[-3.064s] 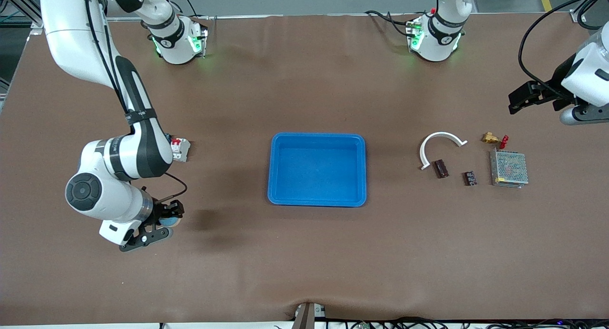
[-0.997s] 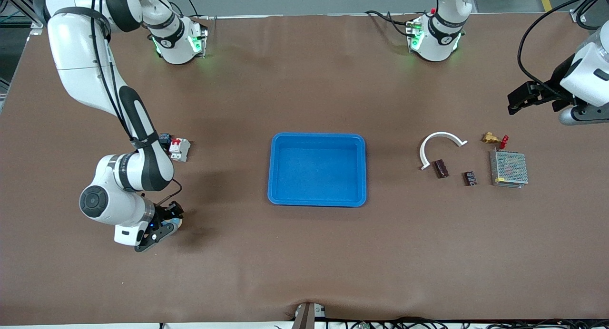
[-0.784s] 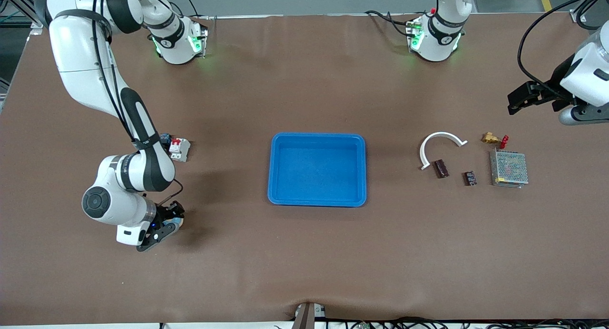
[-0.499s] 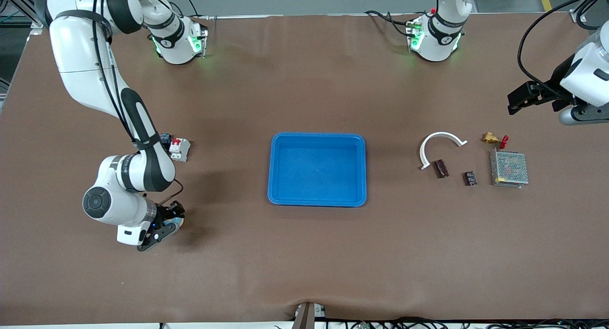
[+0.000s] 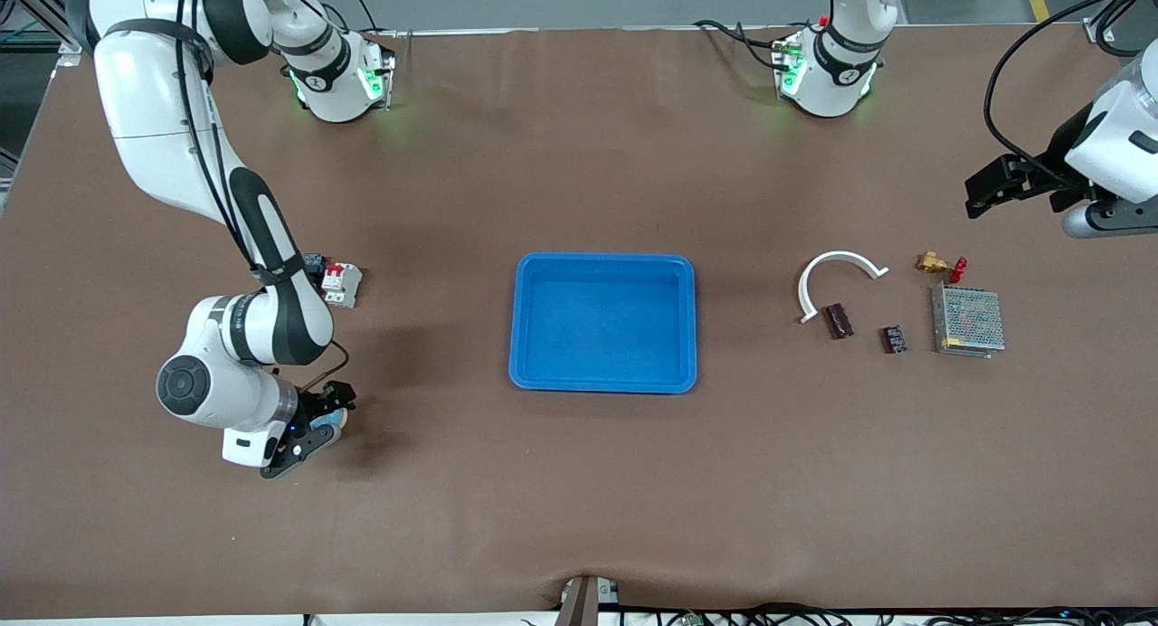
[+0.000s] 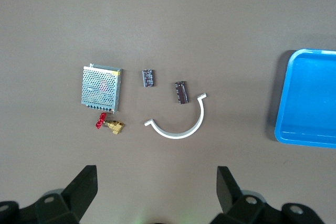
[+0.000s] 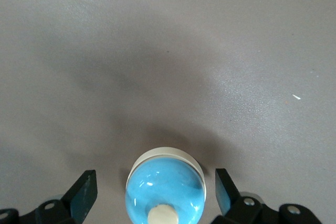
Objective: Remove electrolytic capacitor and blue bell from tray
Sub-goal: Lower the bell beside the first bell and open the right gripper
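Note:
The bell (image 7: 167,184) is a blue dome with a white base and a white button. It stands on the table toward the right arm's end and shows as a blue sliver in the front view (image 5: 334,418). My right gripper (image 5: 322,422) is low around it, open, one finger on each side with gaps (image 7: 156,203). The capacitor (image 5: 839,320), a dark brown cylinder, lies by the white arc toward the left arm's end (image 6: 181,92). My left gripper (image 5: 984,190) waits open and empty, high above the table (image 6: 157,192).
A blue tray (image 5: 603,262) sits mid-table. Beside the capacitor lie a white arc (image 5: 837,269), a small dark block (image 5: 895,338), a brass fitting with a red handle (image 5: 935,264) and a metal mesh box (image 5: 968,321). A red-and-white breaker (image 5: 340,284) lies by the right arm.
My right gripper has brought the bell down to the table and opened around it, and has hardly shifted in the last second. The left arm has not moved.

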Controlling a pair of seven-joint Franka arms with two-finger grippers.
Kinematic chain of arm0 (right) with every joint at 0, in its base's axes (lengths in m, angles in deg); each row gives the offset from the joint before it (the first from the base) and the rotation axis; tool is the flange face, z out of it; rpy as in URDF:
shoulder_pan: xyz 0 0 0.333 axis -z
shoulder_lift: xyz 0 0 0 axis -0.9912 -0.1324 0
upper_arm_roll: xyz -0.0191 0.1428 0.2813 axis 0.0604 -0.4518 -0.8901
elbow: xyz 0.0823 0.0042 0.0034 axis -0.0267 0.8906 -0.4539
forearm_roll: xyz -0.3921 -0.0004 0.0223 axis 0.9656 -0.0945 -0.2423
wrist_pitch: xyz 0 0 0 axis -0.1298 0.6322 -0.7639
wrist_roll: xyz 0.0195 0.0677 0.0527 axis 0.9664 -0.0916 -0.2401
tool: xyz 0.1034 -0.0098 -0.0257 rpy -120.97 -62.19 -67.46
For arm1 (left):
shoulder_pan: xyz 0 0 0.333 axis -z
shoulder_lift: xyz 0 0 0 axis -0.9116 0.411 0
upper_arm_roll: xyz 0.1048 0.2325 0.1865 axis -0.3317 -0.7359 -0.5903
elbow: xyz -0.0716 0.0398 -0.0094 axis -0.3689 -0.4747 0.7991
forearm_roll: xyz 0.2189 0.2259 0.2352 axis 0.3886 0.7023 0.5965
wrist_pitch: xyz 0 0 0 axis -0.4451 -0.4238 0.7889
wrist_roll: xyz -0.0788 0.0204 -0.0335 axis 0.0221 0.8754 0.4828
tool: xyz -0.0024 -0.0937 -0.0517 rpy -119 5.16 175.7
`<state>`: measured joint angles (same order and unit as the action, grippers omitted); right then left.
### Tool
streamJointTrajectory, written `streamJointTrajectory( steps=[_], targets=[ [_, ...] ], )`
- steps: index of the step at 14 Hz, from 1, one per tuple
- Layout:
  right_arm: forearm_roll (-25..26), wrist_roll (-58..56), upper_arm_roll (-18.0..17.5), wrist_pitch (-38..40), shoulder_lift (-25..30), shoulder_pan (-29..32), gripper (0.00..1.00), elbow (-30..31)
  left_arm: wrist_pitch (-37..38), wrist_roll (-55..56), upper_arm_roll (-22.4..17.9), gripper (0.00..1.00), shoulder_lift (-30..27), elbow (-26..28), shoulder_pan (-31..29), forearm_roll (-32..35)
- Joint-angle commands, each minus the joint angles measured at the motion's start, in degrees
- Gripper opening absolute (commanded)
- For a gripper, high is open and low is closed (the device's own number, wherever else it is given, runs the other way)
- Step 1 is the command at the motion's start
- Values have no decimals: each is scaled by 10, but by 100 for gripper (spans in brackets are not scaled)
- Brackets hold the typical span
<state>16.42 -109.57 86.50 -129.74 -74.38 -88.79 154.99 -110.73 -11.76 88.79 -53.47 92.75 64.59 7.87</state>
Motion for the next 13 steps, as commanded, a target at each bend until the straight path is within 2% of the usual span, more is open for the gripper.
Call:
streamJointTrajectory(
  steps=[1, 4, 10, 13],
  targets=[
    [-12, -1, -8, 34, 11, 3, 100, -17, -5, -3, -2, 100, -1, 1, 0, -12],
    [-11, 45, -7, 131, 33, 3, 100, -51, -5, -3, -2, 100, -1, 1, 1, -12],
    [0, 170, -3, 360, 195, 5, 100, -44, -5, -3, -2, 100, -2, 1, 0, -12],
    [9, 200, -2, 413, 285, 7, 100, -4, -5, -3, -2, 100, -2, 1, -1, -13]
  ],
)
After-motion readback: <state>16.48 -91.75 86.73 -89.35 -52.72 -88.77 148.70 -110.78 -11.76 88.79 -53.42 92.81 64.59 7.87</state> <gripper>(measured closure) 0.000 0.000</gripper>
